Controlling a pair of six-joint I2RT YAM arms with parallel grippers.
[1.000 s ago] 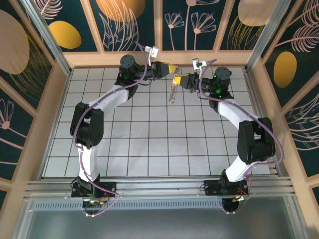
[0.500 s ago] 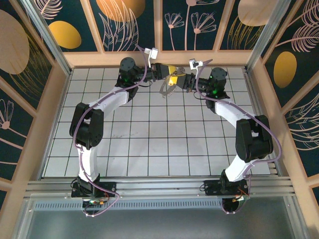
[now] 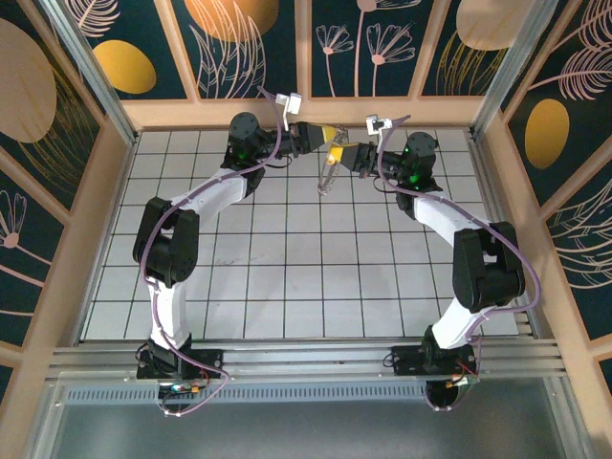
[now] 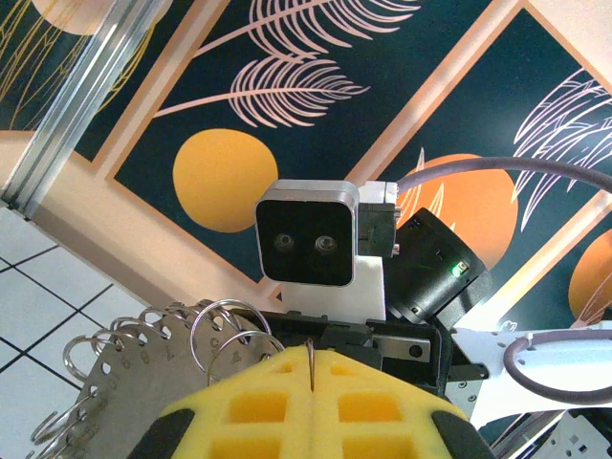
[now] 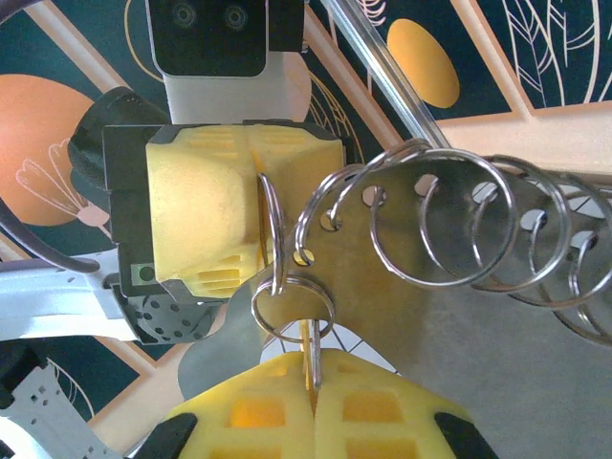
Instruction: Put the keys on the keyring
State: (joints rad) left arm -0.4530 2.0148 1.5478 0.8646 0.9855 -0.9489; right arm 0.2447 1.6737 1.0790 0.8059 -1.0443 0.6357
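Above the middle of the far edge of the white tiled table [image 3: 287, 287], the two arms meet tip to tip. The keyring [image 5: 459, 325] hangs between them. It is a flat grey metal plate carrying a row of split rings threaded through holes along its edge. The left gripper [image 5: 258, 191] has its yellow fingers pressed together on one large ring [image 5: 274, 225] at the end of that row. The right gripper [image 5: 314, 368] is also closed. It pinches a thin brass-coloured strip that looks like the key [image 5: 313, 344], seen edge-on just below the plate. A small split ring [image 5: 292, 304] sits at the top of the key against the plate. Whether this ring passes through the key cannot be told.
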